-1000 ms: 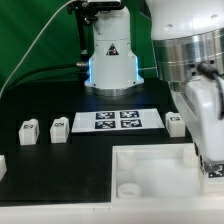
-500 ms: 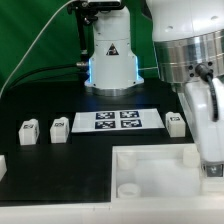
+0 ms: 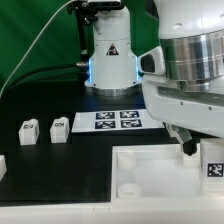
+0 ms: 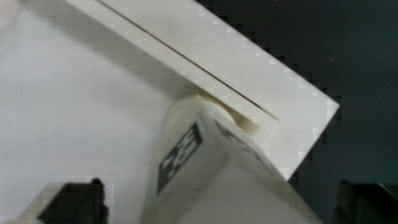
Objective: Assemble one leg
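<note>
One leg (image 3: 213,167), a small white block with a black-and-white tag, stands upright at the corner of the large white panel (image 3: 150,165) on the exterior view's right. My gripper (image 3: 206,149) straddles it from above. In the wrist view the leg (image 4: 228,150) rises between my two dark fingertips (image 4: 71,203), and a wide area of panel (image 4: 89,100) shows on the left of it. The jaws stand open around the leg. Two more legs (image 3: 29,131) (image 3: 58,127) stand on the black table on the exterior view's left.
The marker board (image 3: 115,120) lies flat behind the panel, in front of the arm's base (image 3: 110,60). A white part (image 3: 2,165) shows at the left edge. My wrist body hides the table's right side.
My wrist has turned sharply and now fills the exterior view's right, hiding the leg that stood beside the marker board. The leg on the panel stays at its corner.
</note>
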Robot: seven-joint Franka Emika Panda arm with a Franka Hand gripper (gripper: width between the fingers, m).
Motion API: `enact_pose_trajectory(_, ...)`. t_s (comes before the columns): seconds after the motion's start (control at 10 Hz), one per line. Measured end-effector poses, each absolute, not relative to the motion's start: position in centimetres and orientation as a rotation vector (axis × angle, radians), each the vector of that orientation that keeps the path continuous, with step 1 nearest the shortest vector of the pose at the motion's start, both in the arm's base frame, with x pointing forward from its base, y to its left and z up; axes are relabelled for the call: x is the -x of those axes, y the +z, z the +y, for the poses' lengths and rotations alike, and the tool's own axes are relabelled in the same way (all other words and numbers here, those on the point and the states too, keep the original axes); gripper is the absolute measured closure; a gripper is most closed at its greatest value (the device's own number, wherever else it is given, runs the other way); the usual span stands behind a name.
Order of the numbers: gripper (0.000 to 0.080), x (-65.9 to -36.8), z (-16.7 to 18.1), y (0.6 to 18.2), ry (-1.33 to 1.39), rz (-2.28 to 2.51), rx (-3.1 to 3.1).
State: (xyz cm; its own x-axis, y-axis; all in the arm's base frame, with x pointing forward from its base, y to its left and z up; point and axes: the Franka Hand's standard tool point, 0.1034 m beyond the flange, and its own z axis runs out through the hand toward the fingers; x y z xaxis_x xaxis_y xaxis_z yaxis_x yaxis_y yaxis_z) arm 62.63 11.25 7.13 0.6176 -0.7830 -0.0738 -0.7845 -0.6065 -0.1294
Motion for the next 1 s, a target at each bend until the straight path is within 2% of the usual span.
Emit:
enact_pose_trajectory(0.2, 0.0151, -62.41, 12.03, 7.25, -0.016, 0.772, 2.965)
enact_pose_trajectory(0.4, 0.0151, -62.47, 11.75, 7.25, -0.033, 0.432, 3.041)
enact_pose_trajectory(0.5, 0.0291, -62.46, 11.73, 7.22, -0.035, 0.384, 3.048)
enact_pose_trajectory(0.6, 0.0291, -62.45, 11.8, 7.2, -0.031, 0.447, 3.036)
enact_pose_trajectory(0.7, 0.0442, -62.44, 11.77, 7.17, -0.031, 0.443, 3.037)
enact_pose_trajectory(0.8, 0.0508, -62.44, 11.73, 7.16, -0.031, 0.448, 3.037)
enact_pose_trajectory(1.0, 0.0508, -62.47, 11.75, 7.12, -0.015, 0.824, 2.951)
